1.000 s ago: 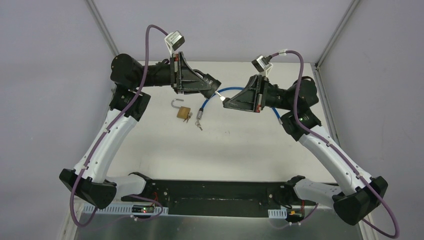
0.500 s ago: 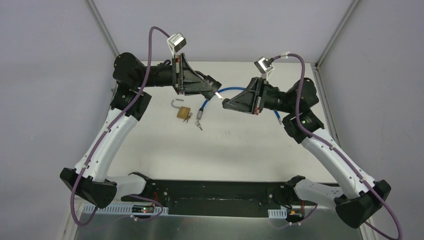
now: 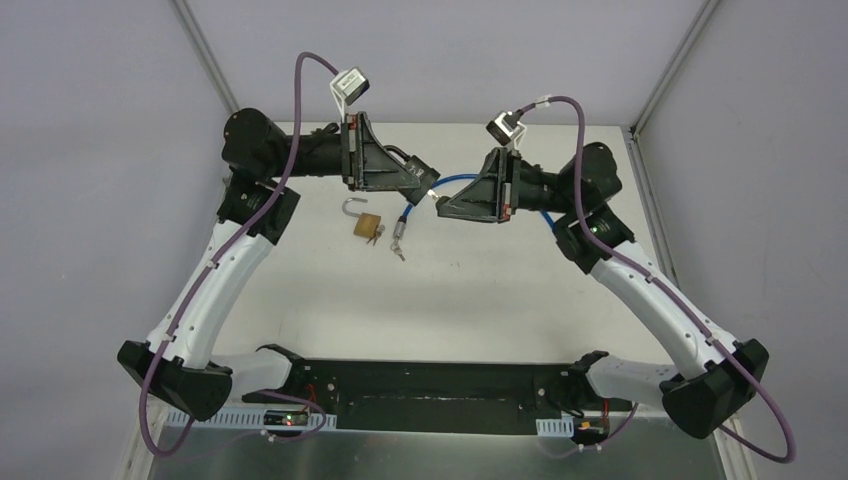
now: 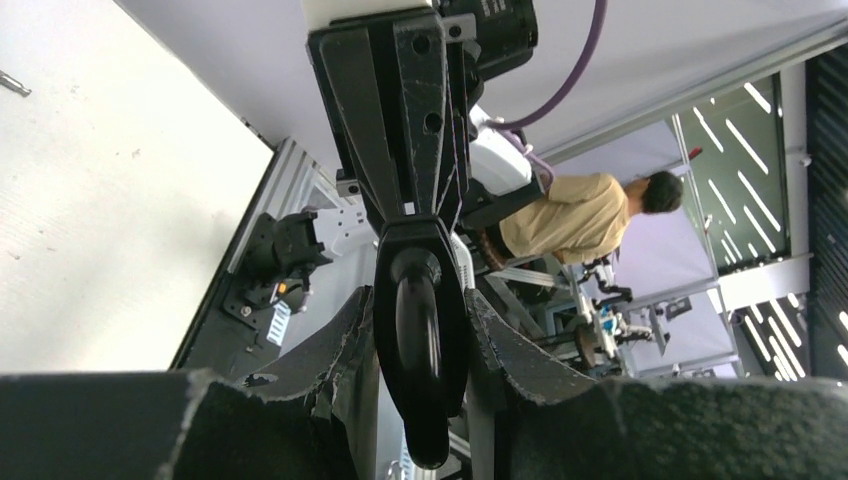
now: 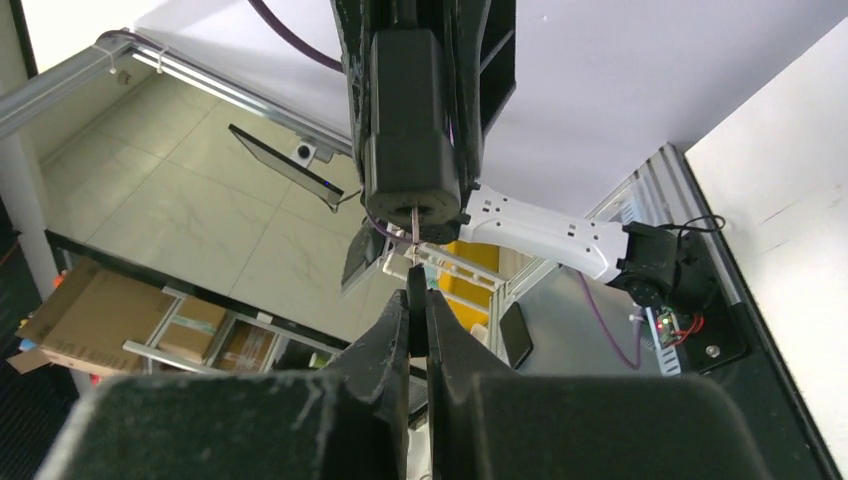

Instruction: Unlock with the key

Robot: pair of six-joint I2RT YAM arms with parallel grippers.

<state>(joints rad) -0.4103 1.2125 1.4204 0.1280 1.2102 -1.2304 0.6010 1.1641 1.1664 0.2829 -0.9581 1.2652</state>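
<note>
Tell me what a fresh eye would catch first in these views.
The arms meet in mid-air: the left gripper is clamped on a black padlock, and the right gripper holds a key with its tip at that lock's keyhole. A blue cable arcs between them, and on the table near the left arm lies a brass padlock, shackle open.

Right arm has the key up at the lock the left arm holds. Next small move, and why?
Probably ease the right gripper straight forward to seat the key. Its tip looks to be just at the keyhole of the black lock held in the left gripper, roughly in line, with most of the blade showing outside. Turn only afterwards.
</note>
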